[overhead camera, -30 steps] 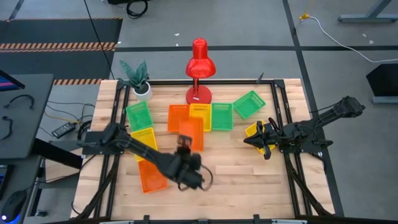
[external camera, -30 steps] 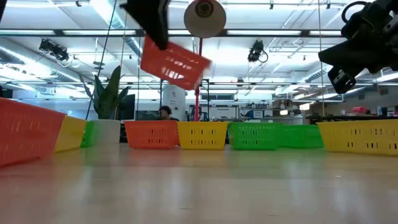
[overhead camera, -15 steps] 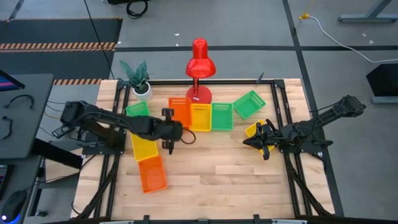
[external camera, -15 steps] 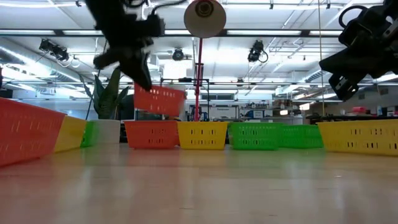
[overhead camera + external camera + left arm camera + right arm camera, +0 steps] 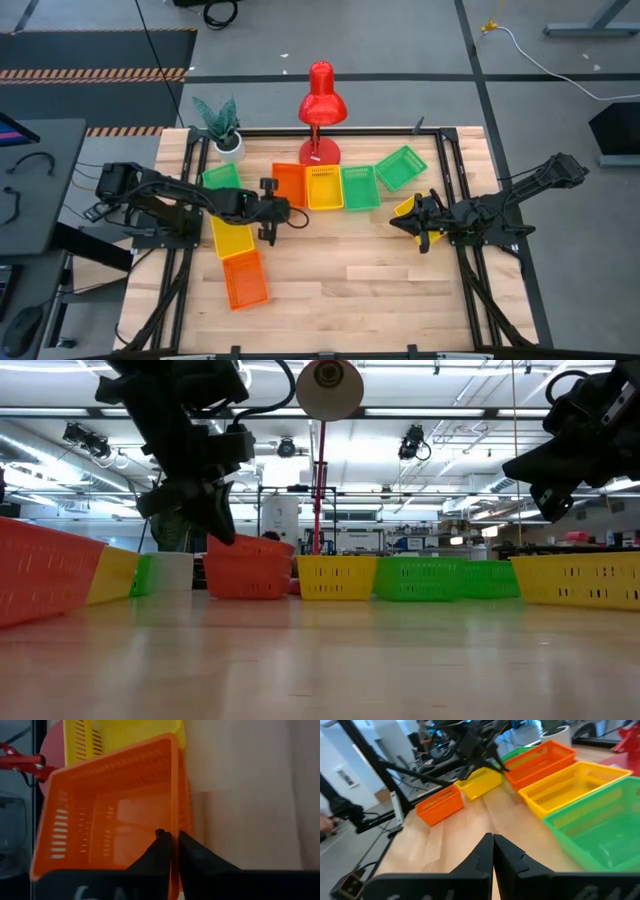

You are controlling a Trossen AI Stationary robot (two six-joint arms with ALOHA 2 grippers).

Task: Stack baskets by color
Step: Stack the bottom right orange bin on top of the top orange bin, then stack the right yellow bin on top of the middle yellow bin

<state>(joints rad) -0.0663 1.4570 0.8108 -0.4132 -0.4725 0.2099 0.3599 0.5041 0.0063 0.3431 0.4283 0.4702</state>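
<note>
Orange plastic is what the left gripper has between its fingers: the jaws stand narrow, one on each side of the short wall of an orange basket, so I judge that it holds the basket by this wall, though how firm the grip is I cannot tell; in the low view the basket sits down at table level, and it seems nested in a second orange one under it, which I cannot see clearly. This pile is the left end of a row at the far side of the table, touching a yellow basket, and after that comes a green basket; the red lamp stands just behind the row.

For the coming move, the relation that counts is this, in my judgement: the last orange basket lies alone near the front left of the table, well apart from the pile; from the left gripper it lies toward the front edge and a little to the left, past another yellow basket; its long axis runs nearly front to back, a little tilted, about like the pile's own axis, so little turning should be needed. The left arm is clearly the nearer one.

The right gripper hangs above the table on the right side with its fingers pressed together and holding nothing, just beside a third yellow basket; it is far from the orange one.
</note>
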